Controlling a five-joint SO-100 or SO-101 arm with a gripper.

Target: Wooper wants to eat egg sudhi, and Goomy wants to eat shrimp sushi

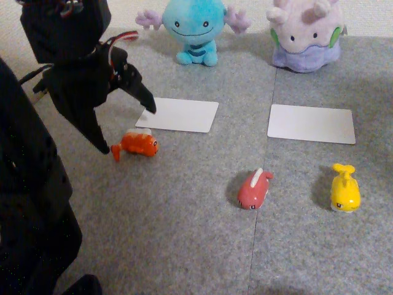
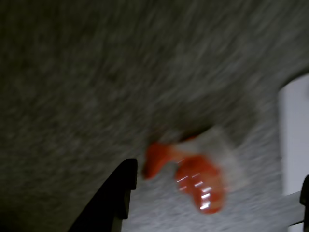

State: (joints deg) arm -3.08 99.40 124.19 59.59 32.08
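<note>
Wooper, the light-blue plush, sits at the back centre, and lilac Goomy sits to its right. The orange shrimp sushi lies on the grey mat at the left, just in front of a white card. My black gripper hangs open right over it, one fingertip by its tail and the other at the card's corner. The wrist view is blurred; there the shrimp sushi lies between the spread fingers of the gripper. The yellow egg sudhi lies at the front right.
A second white card lies in front of Goomy. A dark pink-red figure lies on the mat's seam at centre front. The arm's black body stands along the left edge. Bare grey mat lies in the foreground.
</note>
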